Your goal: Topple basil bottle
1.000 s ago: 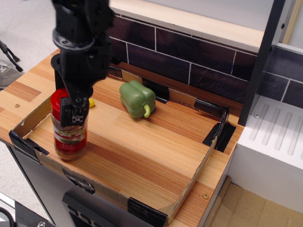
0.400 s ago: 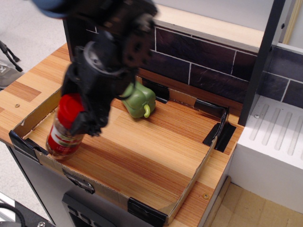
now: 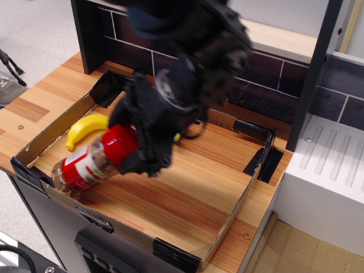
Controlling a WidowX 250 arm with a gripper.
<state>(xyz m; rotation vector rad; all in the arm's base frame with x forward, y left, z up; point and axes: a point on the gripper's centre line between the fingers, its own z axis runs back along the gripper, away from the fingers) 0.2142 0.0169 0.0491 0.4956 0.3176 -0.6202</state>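
Note:
The basil bottle is a clear jar with a red lid and a red-and-white label. It leans steeply, almost on its side, with its base in the tray's front left corner and its lid raised toward the right. My black gripper is blurred by motion. Its fingers sit around the red lid and appear shut on it. The green pepper is almost wholly hidden behind my arm; only its pale stem tip shows.
A yellow banana lies just behind the bottle at the tray's left. The low cardboard tray wall rings the wooden board. A dark tiled wall stands at the back, and a black post and a white rack at the right.
The bottle has gone from upright to steeply tilted, its lid swinging right and down. My arm has shifted a little to the right over the tray, uncovering the banana and hiding the pepper.

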